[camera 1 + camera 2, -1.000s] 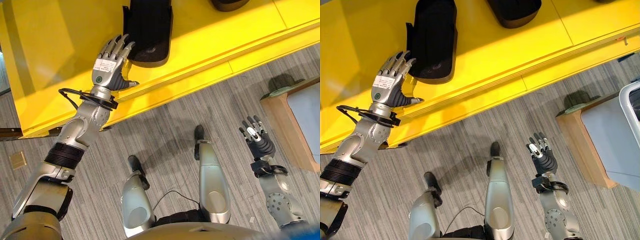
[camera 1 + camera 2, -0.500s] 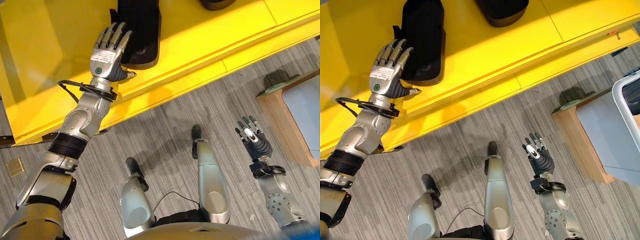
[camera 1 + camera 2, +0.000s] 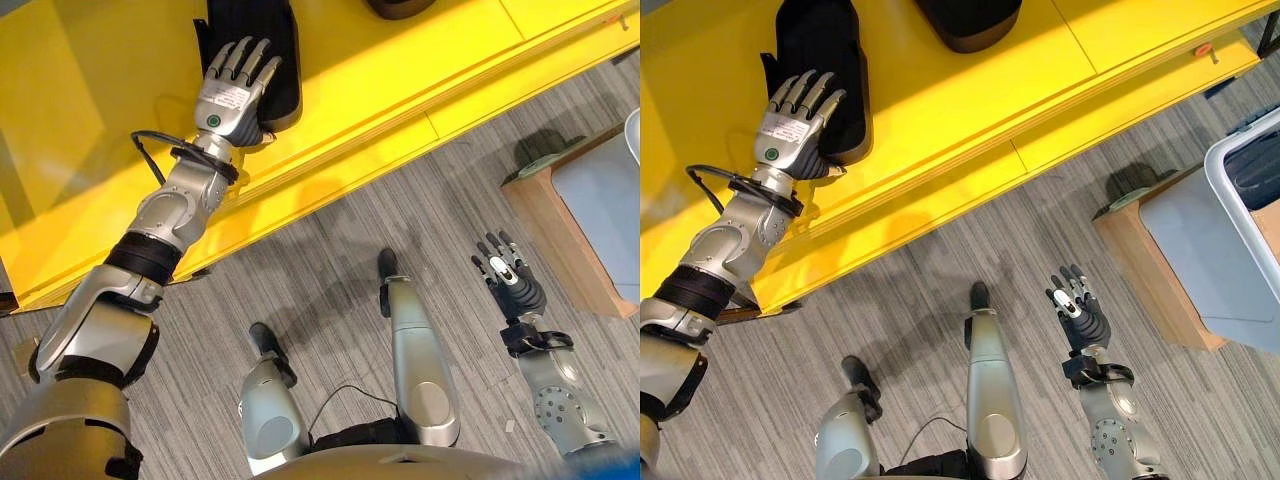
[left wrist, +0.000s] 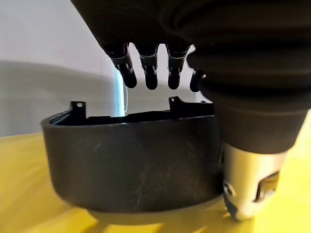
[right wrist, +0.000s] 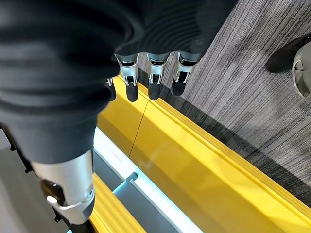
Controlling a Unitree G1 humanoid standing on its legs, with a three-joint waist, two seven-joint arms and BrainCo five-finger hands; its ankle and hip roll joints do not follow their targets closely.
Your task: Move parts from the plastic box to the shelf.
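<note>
Parts, dark and tub-shaped, are sitting on the yellow shelf along the upper part of the frame, and the left hand is lying over the near one in the upper left of the frame. Its fingers are stretching out straight across the top of that black part, spread rather than curling round it, with the thumb beside the near end; the left wrist view is showing the dark tips hanging just above the part's open rim. A second black part is resting farther along the shelf at the top edge, apart from the first. The right hand is hanging low in the lower right of the frame over the grey carpet, fingers straight and loose, holding nothing. Beyond it, at the right edge, a grey plastic box is sitting on a wooden stand.
</note>
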